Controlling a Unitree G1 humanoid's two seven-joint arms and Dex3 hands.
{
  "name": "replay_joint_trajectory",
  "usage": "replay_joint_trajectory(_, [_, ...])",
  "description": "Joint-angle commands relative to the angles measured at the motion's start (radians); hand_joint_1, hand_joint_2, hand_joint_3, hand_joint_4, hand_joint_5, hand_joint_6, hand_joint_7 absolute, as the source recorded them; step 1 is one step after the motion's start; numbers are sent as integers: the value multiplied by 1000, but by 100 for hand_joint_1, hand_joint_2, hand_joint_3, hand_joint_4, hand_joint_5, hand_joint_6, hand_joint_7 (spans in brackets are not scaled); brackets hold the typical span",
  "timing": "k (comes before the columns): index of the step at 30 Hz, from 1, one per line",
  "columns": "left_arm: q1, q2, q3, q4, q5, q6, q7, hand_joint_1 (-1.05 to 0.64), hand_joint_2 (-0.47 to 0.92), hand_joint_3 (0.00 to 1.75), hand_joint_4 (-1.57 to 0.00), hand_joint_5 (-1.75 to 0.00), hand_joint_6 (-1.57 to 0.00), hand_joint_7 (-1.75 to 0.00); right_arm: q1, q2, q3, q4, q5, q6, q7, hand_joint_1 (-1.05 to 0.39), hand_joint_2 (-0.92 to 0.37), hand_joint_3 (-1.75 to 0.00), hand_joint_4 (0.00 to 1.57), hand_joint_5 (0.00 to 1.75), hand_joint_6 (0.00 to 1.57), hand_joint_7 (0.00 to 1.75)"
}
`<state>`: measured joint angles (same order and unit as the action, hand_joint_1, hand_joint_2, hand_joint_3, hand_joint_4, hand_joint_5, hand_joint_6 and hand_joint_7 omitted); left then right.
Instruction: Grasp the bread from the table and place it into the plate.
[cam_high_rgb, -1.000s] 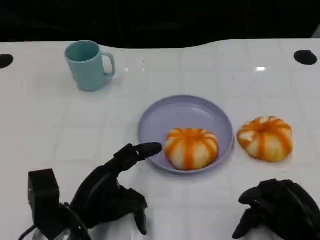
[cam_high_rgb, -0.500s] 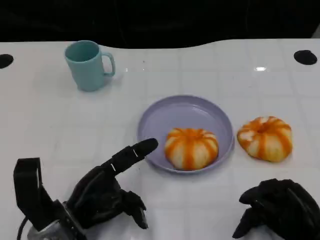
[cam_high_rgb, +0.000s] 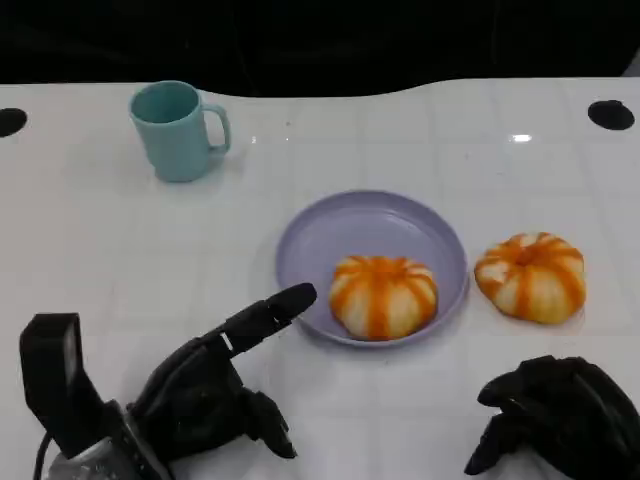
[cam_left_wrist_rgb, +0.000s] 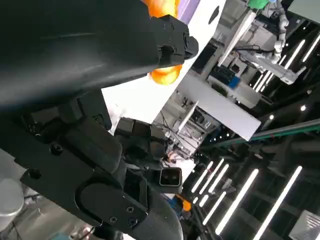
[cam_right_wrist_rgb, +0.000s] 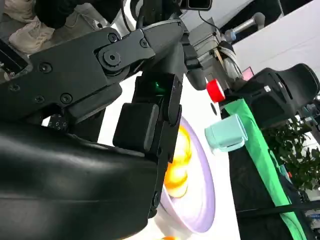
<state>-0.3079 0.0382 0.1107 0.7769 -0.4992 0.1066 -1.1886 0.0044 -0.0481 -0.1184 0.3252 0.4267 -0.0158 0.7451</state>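
Bread on plate, second bun beside it

Bread (cam_high_rgb: 383, 296) with orange stripes lies inside the lavender plate (cam_high_rgb: 340, 230), toward its 5 o'clock rim. Another striped bun (cam_high_rgb: 531, 276) sits on the white table (cam_high_rgb: 100, 250) just off the plate's 3 o'clock edge, apart from the rim. A teal mug (cam_high_rgb: 176, 130) stands upright at 10 o'clock from the plate, well apart, handle toward the plate side.

At 7 o'clock from the plate the left hand (cam_high_rgb: 215, 385) holds nothing; one finger (cam_high_rgb: 270, 310) stretches toward the plate's near rim and overlaps it in view, while the others curl under. At 5 o'clock the right hand (cam_high_rgb: 555, 410) is empty too, its fingers curled in, held above the table near its front edge below the second bun.
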Motion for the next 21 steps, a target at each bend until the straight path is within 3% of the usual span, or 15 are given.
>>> replay_joint_trajectory(1, [-17, 21, 12, 9, 4, 16, -21, -100, 58, 0, -157, -4, -148, 0, 5, -16, -5, -11, 5, 1, -2, -72, -77, 0, 157, 33, 157, 11])
replay_joint_trajectory(15, [-23, 25, 21, 6, 4, 55, -28, -100, 57, 0, -148, 0, -136, 0, 8, -15, -5, -16, 6, 8, -7, -72, -76, 0, 157, 34, 157, 11])
replay_joint_trajectory(21, [-14, 34, 22, -1, 12, 17, -41, -104, 59, 1, -128, 0, -113, 0, 10, -18, -3, -20, 5, 9, -6, -72, -77, 0, 157, 33, 157, 11])
